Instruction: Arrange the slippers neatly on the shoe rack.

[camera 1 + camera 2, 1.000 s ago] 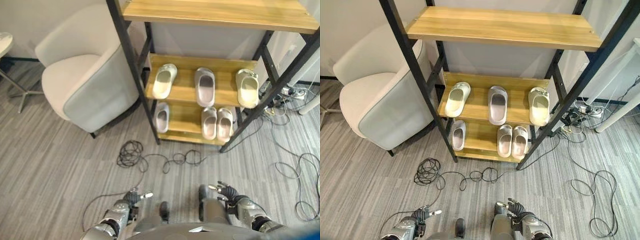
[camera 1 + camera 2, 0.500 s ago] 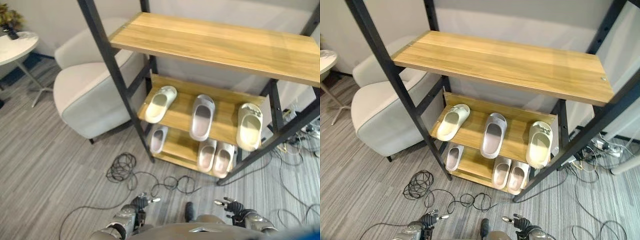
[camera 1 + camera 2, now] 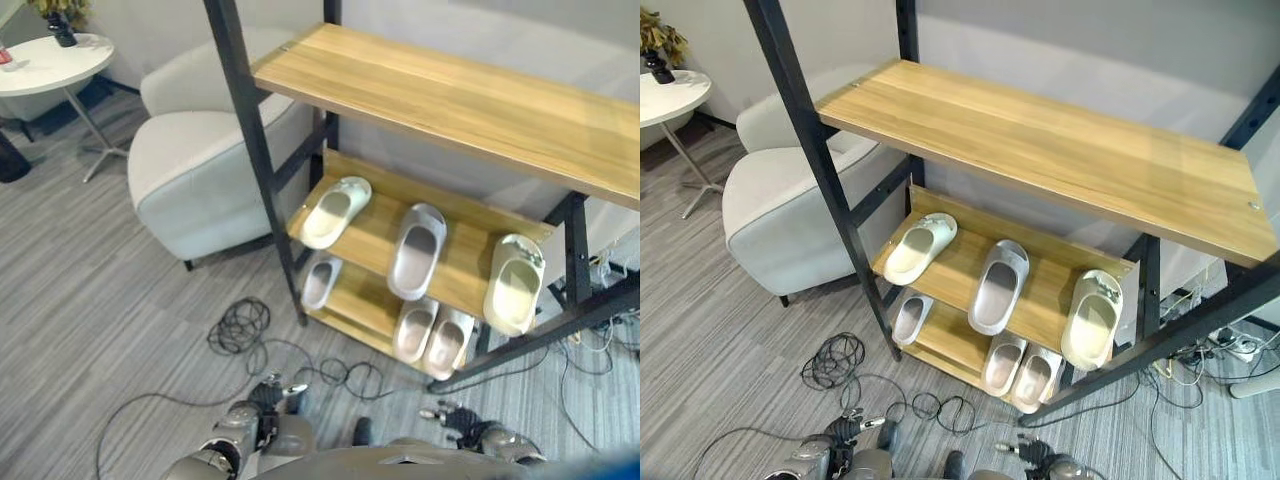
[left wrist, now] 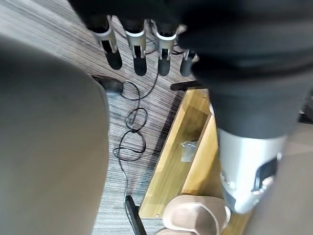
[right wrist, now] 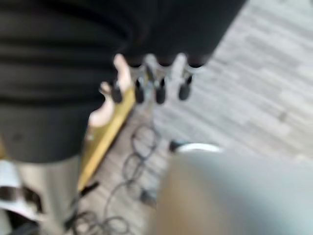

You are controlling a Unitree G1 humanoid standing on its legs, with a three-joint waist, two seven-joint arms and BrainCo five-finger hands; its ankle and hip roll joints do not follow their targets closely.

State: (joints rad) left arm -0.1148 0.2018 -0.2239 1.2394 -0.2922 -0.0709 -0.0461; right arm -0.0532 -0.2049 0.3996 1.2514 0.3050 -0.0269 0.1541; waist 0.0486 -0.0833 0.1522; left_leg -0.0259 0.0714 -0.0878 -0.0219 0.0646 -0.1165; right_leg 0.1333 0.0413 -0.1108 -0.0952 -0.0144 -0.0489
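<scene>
Six foam slippers (image 3: 1000, 286) on the shoe rack (image 3: 1040, 150) — light, pliable; grasp at strap. Left hand (image 4: 139, 49) and right hand (image 5: 156, 85) relaxed, empty.

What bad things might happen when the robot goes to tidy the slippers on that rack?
1. The coiled black cables lie on the floor right before the shoe rack, so stepping closer might snag them.
2. The right cream slipper sits at the middle shelf's front edge; a bump might tip it off.
3. The top shelf juts over the slippers, so a reaching arm might hit it. The left hand and right hand hang low, open and empty.
</scene>
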